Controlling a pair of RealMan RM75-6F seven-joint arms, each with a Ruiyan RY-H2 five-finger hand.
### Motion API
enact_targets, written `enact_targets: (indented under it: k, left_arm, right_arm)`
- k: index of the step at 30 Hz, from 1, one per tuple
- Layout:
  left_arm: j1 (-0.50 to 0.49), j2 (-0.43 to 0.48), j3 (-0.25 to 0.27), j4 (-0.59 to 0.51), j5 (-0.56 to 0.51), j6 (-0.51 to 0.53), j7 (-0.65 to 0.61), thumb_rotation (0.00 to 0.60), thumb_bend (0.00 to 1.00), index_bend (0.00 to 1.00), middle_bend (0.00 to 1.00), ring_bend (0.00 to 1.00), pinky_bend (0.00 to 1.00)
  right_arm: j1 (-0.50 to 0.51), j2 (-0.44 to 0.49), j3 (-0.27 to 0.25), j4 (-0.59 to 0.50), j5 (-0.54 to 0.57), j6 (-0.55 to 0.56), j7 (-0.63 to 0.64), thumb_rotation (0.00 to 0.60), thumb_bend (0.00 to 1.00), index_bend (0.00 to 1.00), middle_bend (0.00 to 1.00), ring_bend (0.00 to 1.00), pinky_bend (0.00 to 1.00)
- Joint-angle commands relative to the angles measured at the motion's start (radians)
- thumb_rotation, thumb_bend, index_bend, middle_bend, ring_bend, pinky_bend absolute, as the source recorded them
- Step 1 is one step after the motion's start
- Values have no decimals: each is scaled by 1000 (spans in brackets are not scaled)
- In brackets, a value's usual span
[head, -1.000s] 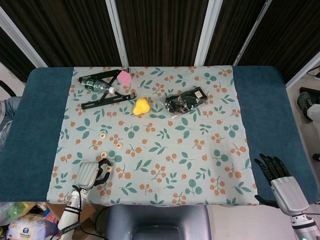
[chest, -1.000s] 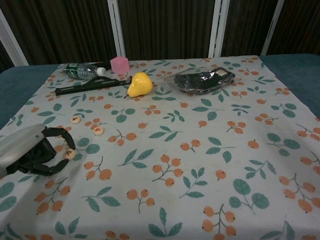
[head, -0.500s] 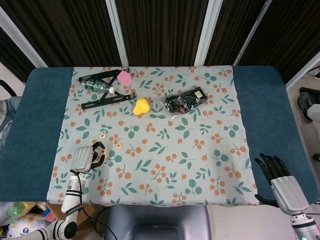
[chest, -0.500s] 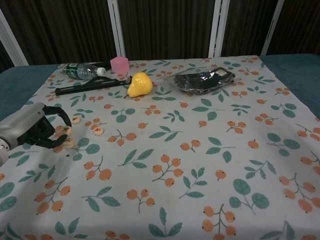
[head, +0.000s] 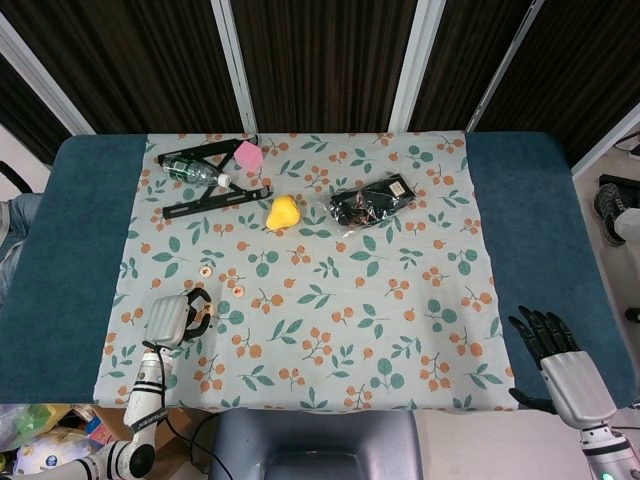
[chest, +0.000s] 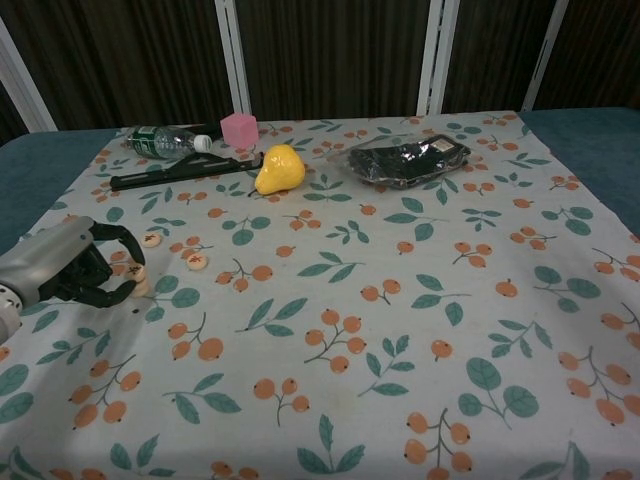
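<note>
My left hand (head: 176, 318) (chest: 66, 265) lies on the floral cloth (head: 330, 330) near its front left corner, fingers curled in. Its fingertips (chest: 122, 288) pinch a small round wooden disc (chest: 136, 274) just above the cloth. Two more discs (chest: 151, 239) (chest: 197, 260) lie a little beyond it. My right hand (head: 556, 356) shows only in the head view, past the table's front right corner. Its dark fingers are spread, nothing is in them, and it is far from every object.
At the back left lie a plastic bottle (chest: 166, 140), a pink cube (chest: 239, 129) and a black bar tool (chest: 185, 171). A yellow pear (chest: 279, 169) and a black packet (chest: 408, 159) sit at the back middle. Blue table (head: 85, 250) shows beside the cloth.
My left hand has moved away from the front edge, further onto the cloth, taking the disc along. The right hand has stayed still.
</note>
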Motion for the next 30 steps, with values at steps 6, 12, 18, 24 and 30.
enact_targets:
  k: [6,12,18,24,30]
  left_arm:
    - [-3,1,3,1,-7,-4,6,600,405,460,1000,1000,1000]
    - [-3,7,8,-6,-14,-11,14,600,406,429,1000,1000,1000]
    - [-3,14,9,-16,-14,-6,16,600,407,409,1000,1000,1000]
    - [0,29,10,-42,0,13,2,600,406,406,1000,1000,1000]
    - [-4,35,-3,-65,19,36,-23,600,405,404,1000,1000,1000]
  right_arm:
    - [0,1,2,1,2,1,4,600,204,0,0,0,27]
    - [0,0,2,1,3,1,3,600,204,0,0,0,27]
    - [0,0,1,1,1,2,2,600,204,0,0,0,27]
    - [0,1,1,0,2,1,3,600,205,0,0,0,27]
    - [1,0,0,0,0,-1,1,600,205,0,0,0,27]
